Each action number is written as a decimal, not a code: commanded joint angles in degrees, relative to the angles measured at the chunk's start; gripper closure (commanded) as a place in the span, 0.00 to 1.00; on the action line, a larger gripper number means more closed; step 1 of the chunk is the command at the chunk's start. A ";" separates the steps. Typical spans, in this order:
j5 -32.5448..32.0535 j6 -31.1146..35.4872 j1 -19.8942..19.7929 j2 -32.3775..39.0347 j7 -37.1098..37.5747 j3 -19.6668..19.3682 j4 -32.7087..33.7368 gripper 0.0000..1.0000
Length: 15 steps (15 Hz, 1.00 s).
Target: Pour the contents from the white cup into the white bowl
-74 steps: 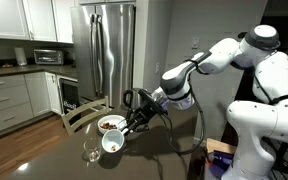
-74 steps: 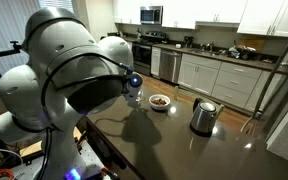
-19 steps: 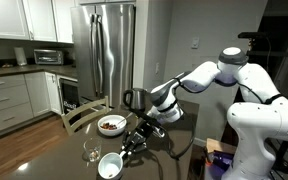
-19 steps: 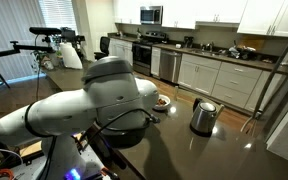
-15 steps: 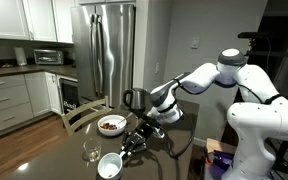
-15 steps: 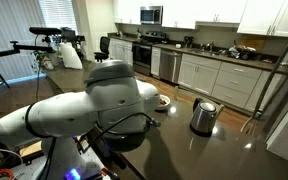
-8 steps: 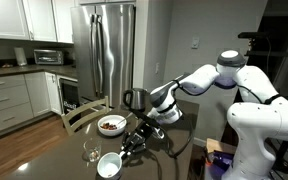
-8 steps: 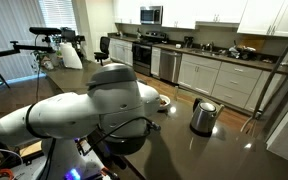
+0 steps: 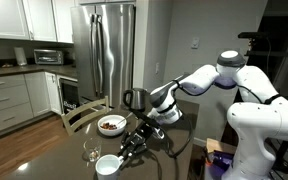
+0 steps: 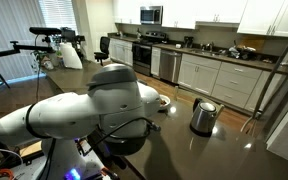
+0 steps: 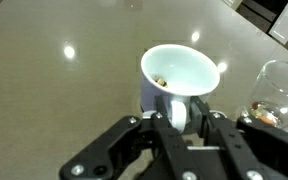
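The white cup (image 11: 184, 65) stands upright on the grey table, with a few small bits at the bottom of its inside. It also shows in an exterior view (image 9: 106, 164). My gripper (image 11: 174, 118) is opening around the cup's handle, one finger on each side, and reaches in low from the right in an exterior view (image 9: 130, 148). The white bowl (image 9: 111, 125), with some dark contents, stands farther back on the table, apart from the cup. In the other exterior view the arm hides the cup, and only a sliver of the bowl (image 10: 163, 99) shows.
A clear glass (image 9: 91, 152) stands just beside the cup, at the right edge of the wrist view (image 11: 276, 95). A steel kettle (image 10: 203, 116) stands on the table, behind the bowl in an exterior view (image 9: 134, 99). A chair back (image 9: 79, 112) rises beyond the table's far edge.
About five seconds ago the cup was held tilted beside the glass; now it is lower, upright near the glass. Over that time the cup and gripper have moved down and sideways.
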 commanded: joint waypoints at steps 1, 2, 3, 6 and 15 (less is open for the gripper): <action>1.76 0.09 0.62 0.95 -1.20 0.35 0.02 0.65; 1.81 0.32 0.60 1.18 -1.09 0.47 -0.11 0.60; 1.90 0.73 0.59 1.73 -0.85 0.67 -0.32 0.54; 2.20 2.21 0.79 3.43 0.03 1.39 -0.93 0.39; 3.69 8.27 0.79 9.96 2.40 5.59 -3.47 0.29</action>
